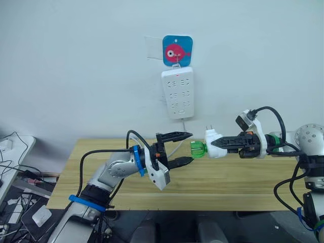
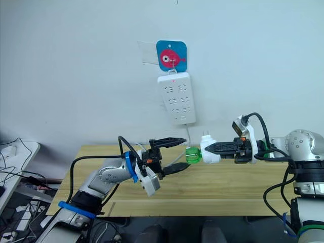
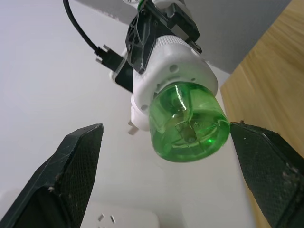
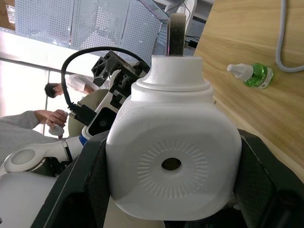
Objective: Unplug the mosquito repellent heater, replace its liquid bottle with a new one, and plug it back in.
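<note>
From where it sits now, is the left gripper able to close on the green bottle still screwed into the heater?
Probably yes. The left gripper is open, its fingers either side of the green bottle, which sticks out of the heater held by the right gripper. Nothing lies between; it may need to advance slightly first.

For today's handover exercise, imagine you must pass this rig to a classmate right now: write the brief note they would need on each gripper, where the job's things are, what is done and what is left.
Right gripper: shut on the mosquito repellent heater, held in the air above the wooden table.
Left gripper: open, its fingers either side of the green liquid bottle, not yet closed on it.
The bottle is in the heater's end facing the left gripper.
A spare green bottle lies on the table.
White power strip hangs on the wall.
Done: heater unplugged.
Left: remove the bottle, fit the spare, plug back in.
</note>
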